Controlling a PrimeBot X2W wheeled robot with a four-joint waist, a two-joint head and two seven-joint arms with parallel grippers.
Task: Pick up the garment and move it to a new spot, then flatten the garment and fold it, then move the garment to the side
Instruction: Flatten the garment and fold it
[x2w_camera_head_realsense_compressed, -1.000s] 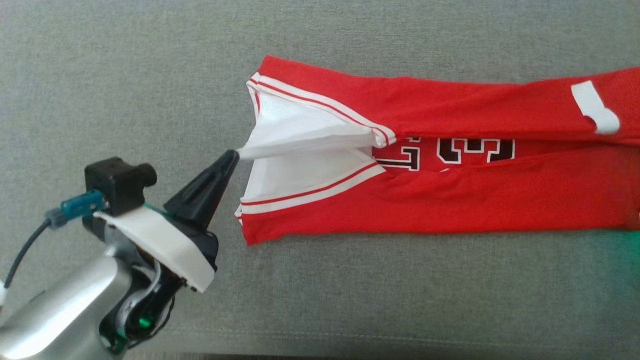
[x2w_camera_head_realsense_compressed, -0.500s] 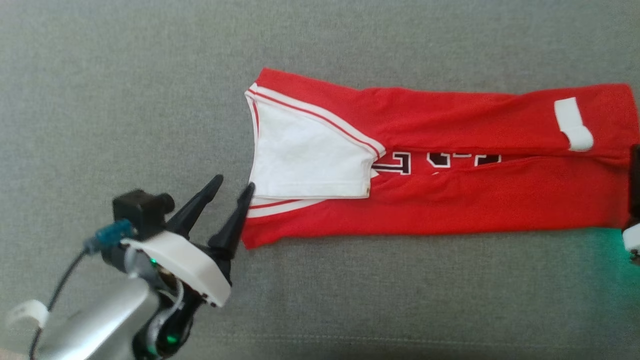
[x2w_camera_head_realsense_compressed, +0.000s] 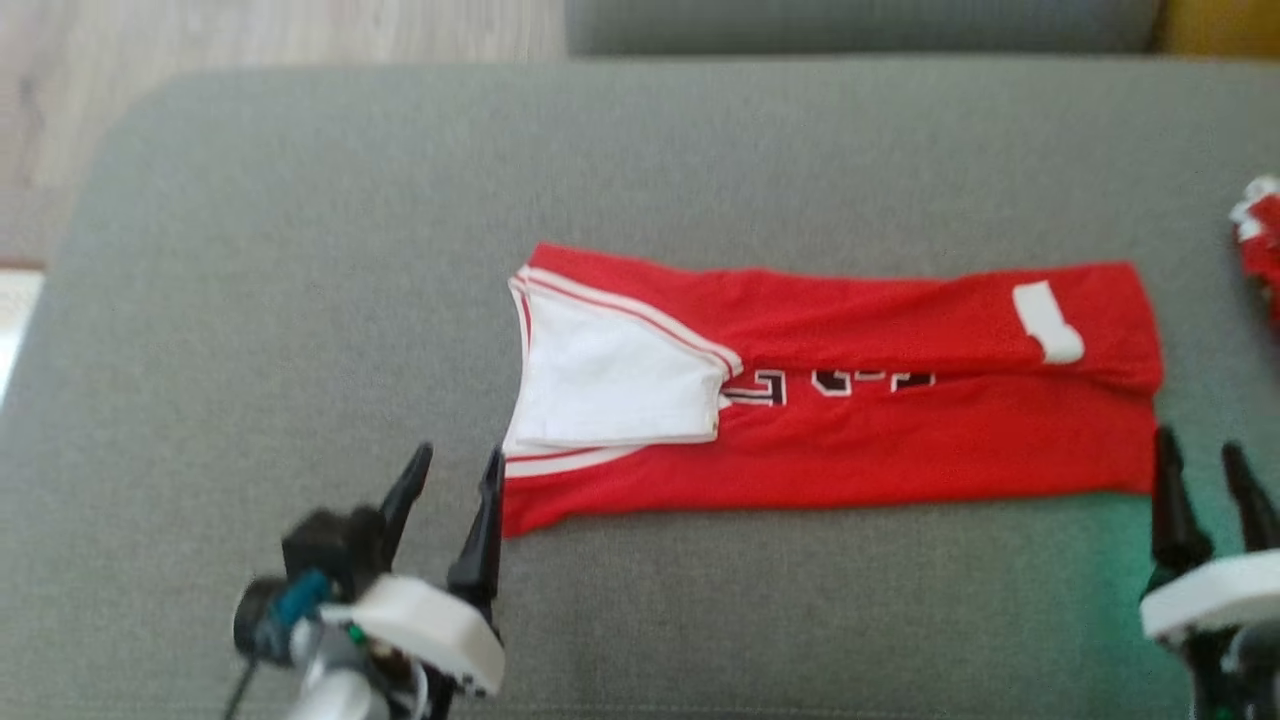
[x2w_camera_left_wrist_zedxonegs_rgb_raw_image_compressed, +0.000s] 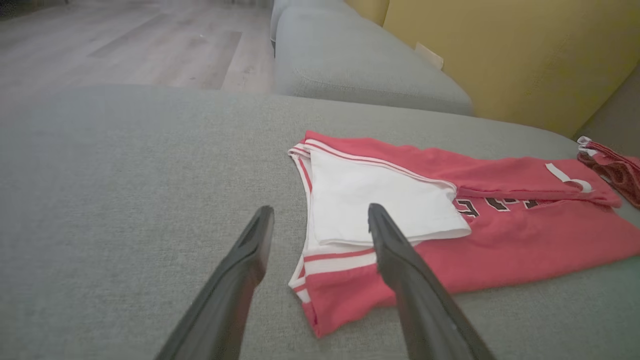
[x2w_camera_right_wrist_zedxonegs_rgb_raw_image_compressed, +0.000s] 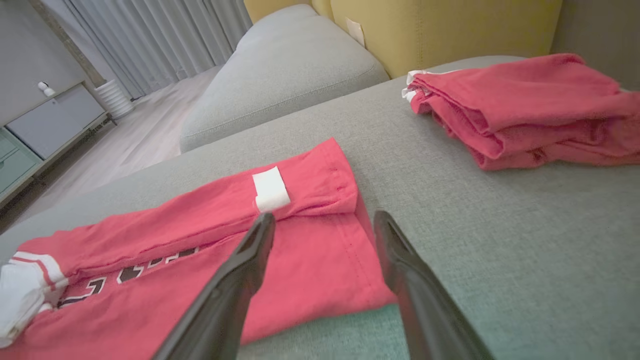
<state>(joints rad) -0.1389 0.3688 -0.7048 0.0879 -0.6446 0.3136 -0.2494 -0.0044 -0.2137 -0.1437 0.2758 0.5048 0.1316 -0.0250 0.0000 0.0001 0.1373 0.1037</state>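
Since a second ago my left gripper (x2w_camera_head_realsense_compressed: 459, 455) has let the white panel (x2w_camera_head_realsense_compressed: 610, 385) drop flat. Its fingers stand apart at 7 o'clock, just off the garment's (x2w_camera_head_realsense_compressed: 850, 450) near corner. My right gripper (x2w_camera_head_realsense_compressed: 1198, 443), also apart, waits at 4 o'clock by the hem, I judge so both ends can be taken for the next fold. Soft, red and folded into a long band, the garment lies mid-cushion (x2w_camera_head_realsense_compressed: 250, 300) on coarse grey weave. A folded red pile (x2w_camera_head_realsense_compressed: 1262, 240) sits at 3 o'clock.

Red, white-trimmed garment (x2w_camera_head_realsense_compressed: 900, 450) lies flat on grey cushion (x2w_camera_head_realsense_compressed: 300, 250), long sides folded in to a narrow strip running L–R. White inner panel (x2w_camera_head_realsense_compressed: 610, 385) shows at L end, white tag (x2w_camera_head_realsense_compressed: 1047, 322) nr R end; black lettering (x2w_camera_head_realsense_compressed: 830, 380) partly hidden btwn folds.
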